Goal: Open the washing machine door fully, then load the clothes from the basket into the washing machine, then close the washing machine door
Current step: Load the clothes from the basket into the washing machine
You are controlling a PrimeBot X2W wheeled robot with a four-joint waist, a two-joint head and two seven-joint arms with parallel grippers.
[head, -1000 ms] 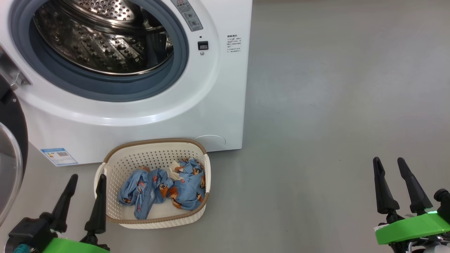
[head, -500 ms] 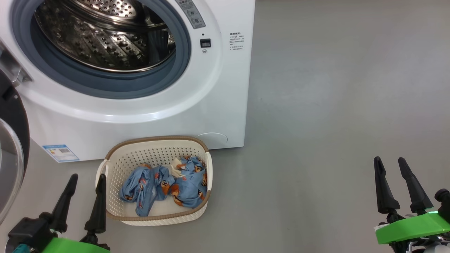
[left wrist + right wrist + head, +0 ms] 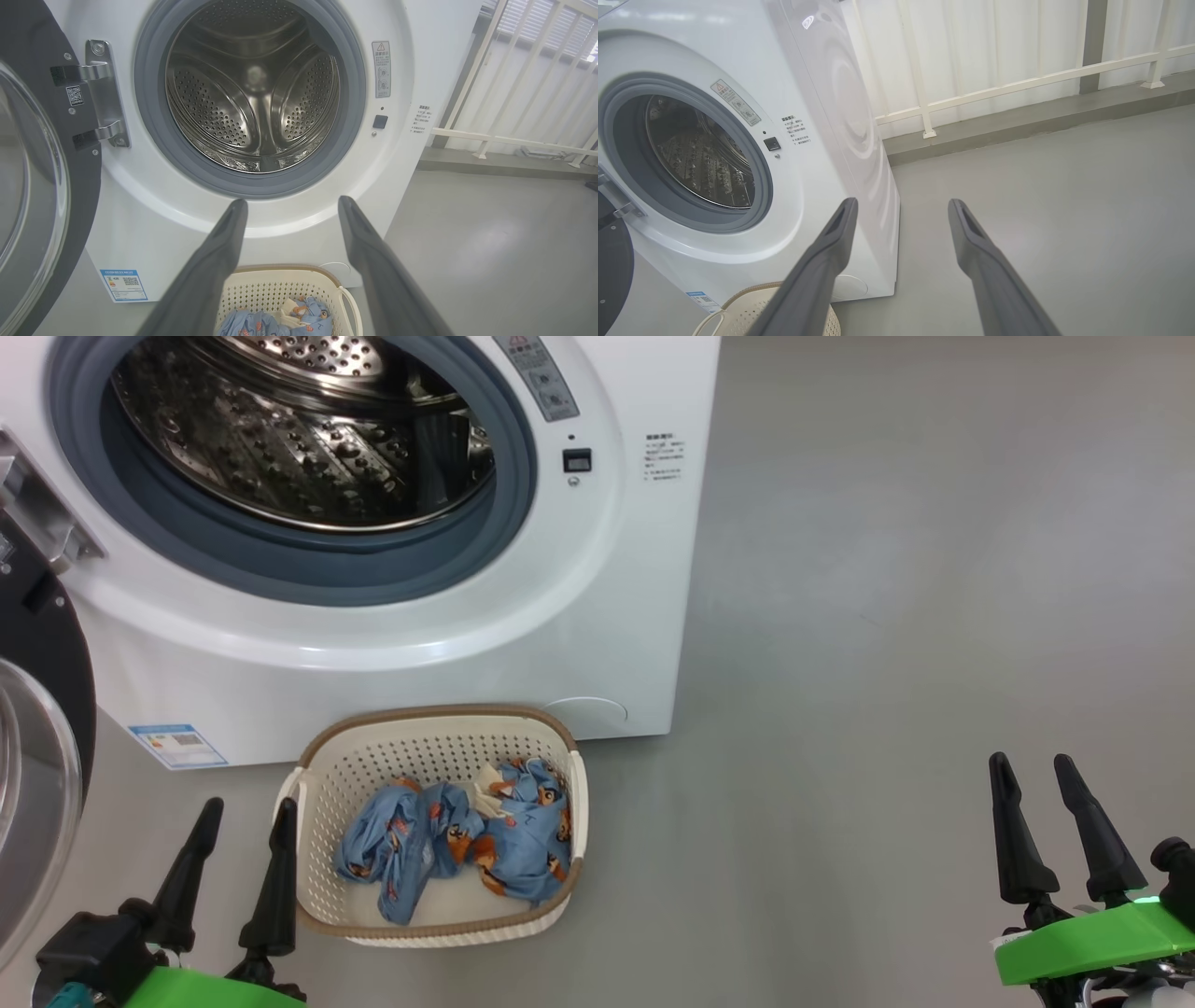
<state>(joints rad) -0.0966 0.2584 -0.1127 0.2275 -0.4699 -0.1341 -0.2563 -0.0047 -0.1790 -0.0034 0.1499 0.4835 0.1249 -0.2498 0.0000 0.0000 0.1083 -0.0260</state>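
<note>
At the far left of my head view the washing machine door stands swung open, but the frame edge cuts most of it away. I get a slice of its glossy black rim and part of the bulging clear glass. My left wrist view shows the metal hinge tying it to the washing machine.

Just right of the door, my left gripper sits low in the frame, its two dark fingers spread apart and holding nothing. One finger overlaps the left handle of the basket; I cannot tell whether they touch.

The washer's top is cut off. Its mouth is open, ringed by the grey gasket, and glare makes the perforated steel drum hard to read deep inside. The print on the blue label at the lower front corner is too small to make out.

The basket stands on the floor just in front of the washer's base. It is cream-white with perforated sides and a brown rim band. The clothes lie crumpled inside it: light-blue fabric with brown-orange bears and a scrap of white. I cannot separate the heap into pieces. In the left wrist view my own fingers hide part of the basket.

Well apart at the far right, my right gripper hangs over bare floor, its fingers spread and empty. Its green mount is clipped by the right edge.
</note>
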